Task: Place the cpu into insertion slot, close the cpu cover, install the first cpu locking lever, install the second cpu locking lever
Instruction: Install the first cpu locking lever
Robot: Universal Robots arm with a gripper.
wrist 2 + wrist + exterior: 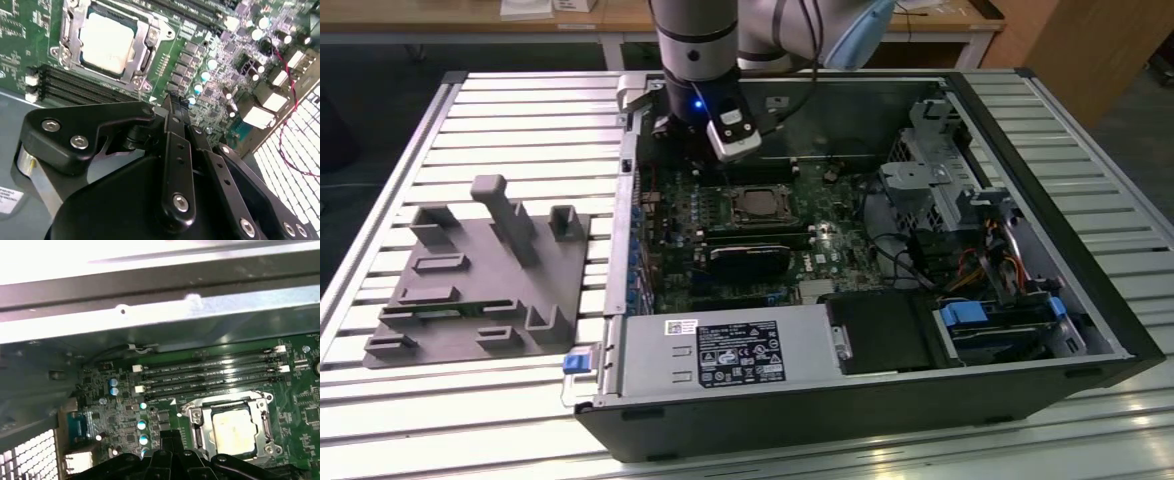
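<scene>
Gripper (171, 102), fingers together and empty, hovered at eleven o'clock of the cpu (754, 205) in the exterior view. The cpu sat under the shut cpu cover (70, 35). The locking levers looked the step in hand, calling for a precise push.

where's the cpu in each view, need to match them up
Exterior view: the cpu sits mid-way inside the open case.
First wrist view: the cpu lies beside the memory slots.
Second wrist view: the cpu, memory slots alongside.
Shared landmark: the long black memory slots.
</scene>
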